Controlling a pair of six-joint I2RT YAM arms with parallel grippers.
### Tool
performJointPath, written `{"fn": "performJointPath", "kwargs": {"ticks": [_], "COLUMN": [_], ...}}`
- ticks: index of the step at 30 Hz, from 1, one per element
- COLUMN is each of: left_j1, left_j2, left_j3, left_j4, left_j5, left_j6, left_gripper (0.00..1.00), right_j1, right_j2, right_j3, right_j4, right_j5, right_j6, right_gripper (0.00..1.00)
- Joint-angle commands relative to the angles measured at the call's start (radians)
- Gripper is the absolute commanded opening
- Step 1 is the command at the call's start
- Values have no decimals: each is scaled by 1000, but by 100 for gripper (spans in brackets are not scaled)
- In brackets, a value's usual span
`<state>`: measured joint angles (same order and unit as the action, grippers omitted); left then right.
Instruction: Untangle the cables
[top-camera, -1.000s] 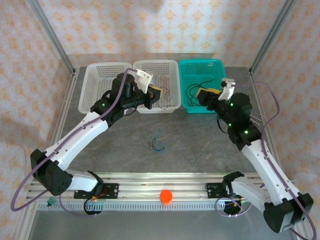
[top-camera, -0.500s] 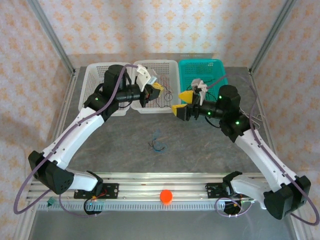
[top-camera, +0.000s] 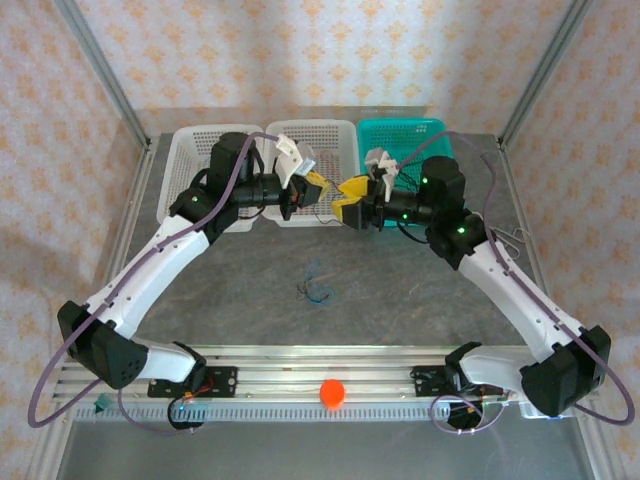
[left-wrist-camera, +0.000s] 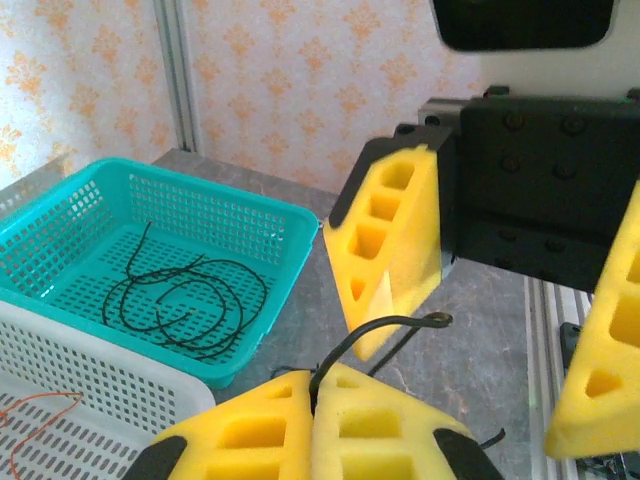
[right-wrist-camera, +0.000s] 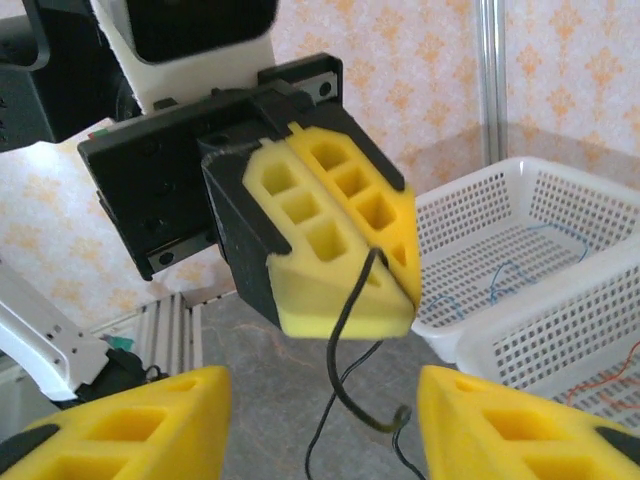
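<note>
Left hand clamped on a thin black cable — right hand, yellow foam pads parted, faces it above the grey surface.

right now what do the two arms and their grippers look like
The left arm and right arm have white links, black joint housings and small green lights. A thick purple cord loops along each. The left gripper and right gripper have black bodies and wedge-shaped yellow foam pads with square pockets.
</note>
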<state>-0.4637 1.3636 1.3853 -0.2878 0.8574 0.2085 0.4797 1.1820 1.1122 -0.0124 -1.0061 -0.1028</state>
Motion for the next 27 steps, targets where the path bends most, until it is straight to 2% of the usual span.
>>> {"fn": "performJointPath", "kwargs": {"ticks": [1, 6, 10, 12, 17, 18, 19, 22, 24, 27], "left_j1": [3, 2, 3, 3, 3, 3, 3, 3, 4, 3], "left_j2": [-30, -32, -40, -47, -52, -54, -58, -72, -82, -103], "left_j3": [-13, -20, -35, -41, -46, -51, -58, -84, -86, -100], "left_j4": [31, 37, 65, 85, 127, 141, 155, 194, 192, 176], "left_j5": [28, 29, 31, 40, 28, 12, -9, -92, -149, -243], "left_j6": [-5, -12, -31, -49, -112, -132, -156, -228, -271, -322], "left_gripper": [0, 0, 0, 0, 0, 9, 26, 61, 72, 82], "right_j1": [3, 3, 3, 3, 3, 3, 3, 4, 3, 1], "right_j2": [-7, -7, -7, -11, -27, -31, -34, -36, -37, -40], "right_j3": [35, 35, 38, 34, 32, 33, 36, 52, 60, 58], "right_j4": [48, 33, 13, 18, 2, -10, -28, -97, -148, -201], "right_j5": [-3, 19, 98, 112, 187, 224, 269, 463, 603, 782], "right_j6": [7, 11, 36, 47, 66, 68, 69, 85, 103, 135], "right_gripper": [42, 23, 5, 0, 0, 0, 0, 0, 0, 0]}}
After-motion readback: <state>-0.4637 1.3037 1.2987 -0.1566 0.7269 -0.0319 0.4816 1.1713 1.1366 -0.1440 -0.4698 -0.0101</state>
